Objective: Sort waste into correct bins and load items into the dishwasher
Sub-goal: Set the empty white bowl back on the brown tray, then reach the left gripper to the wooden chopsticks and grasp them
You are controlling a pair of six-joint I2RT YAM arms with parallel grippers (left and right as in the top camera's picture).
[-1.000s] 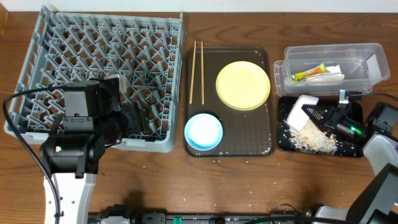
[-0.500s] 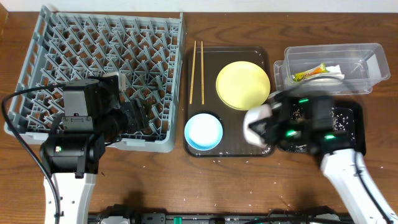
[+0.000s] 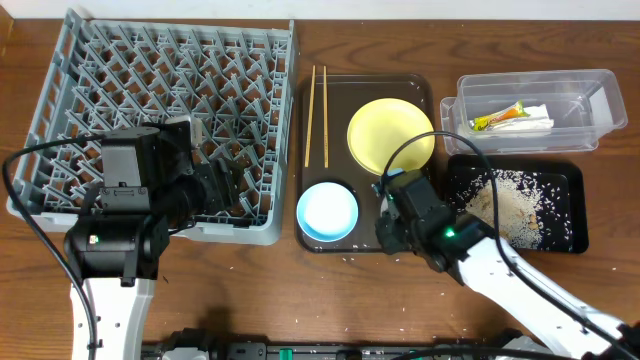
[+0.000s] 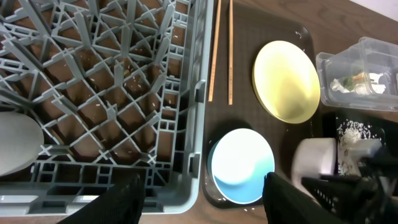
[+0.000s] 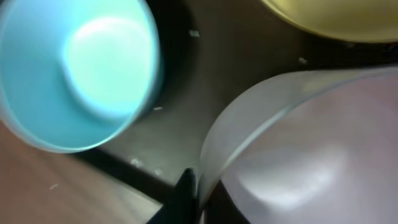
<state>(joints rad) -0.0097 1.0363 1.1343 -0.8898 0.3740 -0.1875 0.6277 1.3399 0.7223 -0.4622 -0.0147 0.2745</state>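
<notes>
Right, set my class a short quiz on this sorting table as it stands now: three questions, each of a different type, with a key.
1. True or false: the two chopsticks lie inside the grey dish rack.
2. What lies in the clear tub? A) a yellow plate B) a sachet and a white wrapper C) loose crumbs
3. Fill the gap: the right gripper grips the rim of the ___ bowl, beside the light blue bowl.

Key: 1 false, they lie on the brown tray. 2 B. 3 white, the white bowl.
</notes>
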